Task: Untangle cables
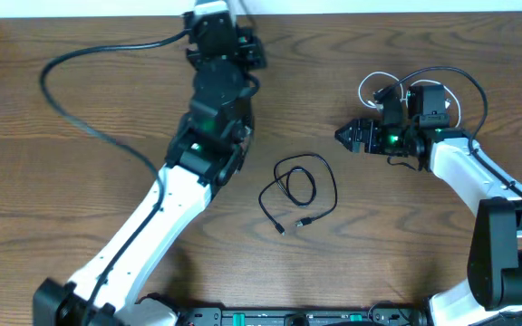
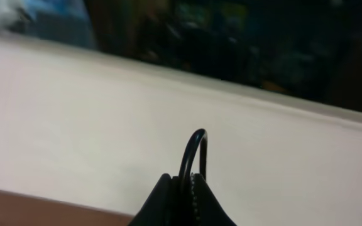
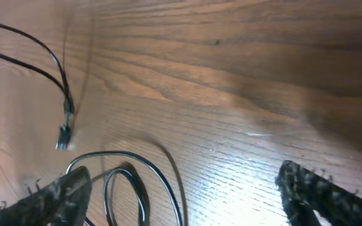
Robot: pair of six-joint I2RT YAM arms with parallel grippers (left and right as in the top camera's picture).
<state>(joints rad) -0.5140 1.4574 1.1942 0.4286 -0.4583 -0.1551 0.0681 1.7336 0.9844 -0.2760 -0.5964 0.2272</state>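
A thin black cable (image 1: 302,186) lies in loose loops on the wooden table (image 1: 406,235), its two small plug ends (image 1: 281,228) close together at the front. My right gripper (image 1: 347,136) hovers just right of it, pointing left. In the right wrist view this gripper (image 3: 181,201) is open, and the cable's loops (image 3: 137,182) lie on the wood by the left finger (image 3: 55,194); one plug (image 3: 63,135) shows further off. My left gripper (image 2: 190,179) is shut on a bent loop of thin black cable (image 2: 193,150), raised at the table's far edge against a pale wall.
My left arm (image 1: 211,109) stretches from the front left to the back centre. A thicker black cord (image 1: 53,77) sweeps from it across the table's left side. A white cable lies behind my right wrist, and a black cord arches over the arm. The table's back edge (image 1: 379,11) is near.
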